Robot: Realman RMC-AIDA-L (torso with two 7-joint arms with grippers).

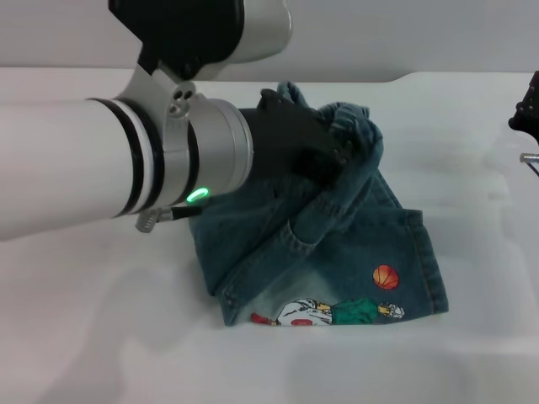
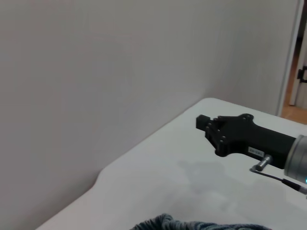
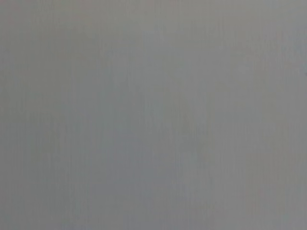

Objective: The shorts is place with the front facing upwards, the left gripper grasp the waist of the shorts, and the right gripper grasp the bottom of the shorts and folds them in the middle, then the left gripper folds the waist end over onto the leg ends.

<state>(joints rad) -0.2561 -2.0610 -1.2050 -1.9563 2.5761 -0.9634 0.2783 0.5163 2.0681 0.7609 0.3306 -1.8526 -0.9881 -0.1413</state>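
The blue denim shorts (image 1: 337,244) lie folded lengthwise on the white table, in the middle of the head view. Their leg ends (image 1: 425,252) point to the right, with the cartoon patch (image 1: 337,311) near the hem. My left gripper (image 1: 341,151) is shut on the puckered waist of the shorts (image 1: 354,118), which is bunched and lifted off the table at the far end. A strip of denim (image 2: 192,224) shows at the edge of the left wrist view. My right gripper (image 1: 526,109) hangs at the far right, clear of the cloth; the left wrist view shows my right gripper (image 2: 204,123) above the bare table.
The white table (image 1: 101,337) spreads around the shorts, and a grey wall (image 2: 120,72) runs along its far edge. My thick left arm (image 1: 84,168) covers the left part of the head view. The right wrist view shows only flat grey.
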